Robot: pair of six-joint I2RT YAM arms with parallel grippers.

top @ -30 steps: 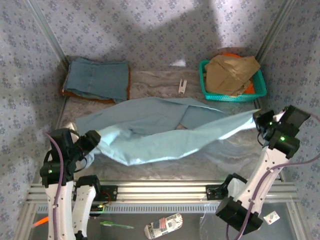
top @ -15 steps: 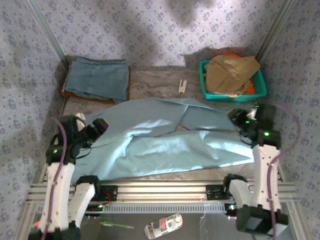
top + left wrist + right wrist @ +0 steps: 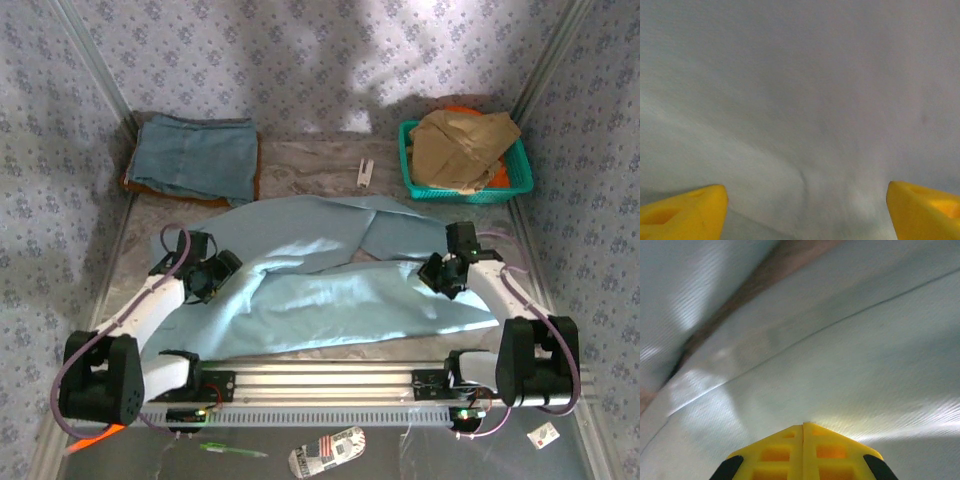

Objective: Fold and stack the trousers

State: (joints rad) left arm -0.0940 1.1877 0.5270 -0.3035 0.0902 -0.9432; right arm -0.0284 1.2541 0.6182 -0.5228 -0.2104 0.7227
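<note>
Pale sky-blue trousers (image 3: 330, 290) of thin smooth cloth are lying rumpled across the worktop (image 3: 310, 160).
The left gripper (image 3: 215, 272) is hovering, jaws wide, over their left end; the right gripper (image 3: 440, 272) is hovering, jaws closed together, at their right end.

walls (image 3: 300, 60): blue-grey floral print | table (image 3: 310, 165): marbled brown | light: patchy, soft shadows

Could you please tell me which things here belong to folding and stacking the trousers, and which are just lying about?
Part of the job:
- pale blue trousers, spread across the table
- folded denim garment, far left corner

Just lying about:
- green basket holding a tan garment
- small white item beside the basket
</note>
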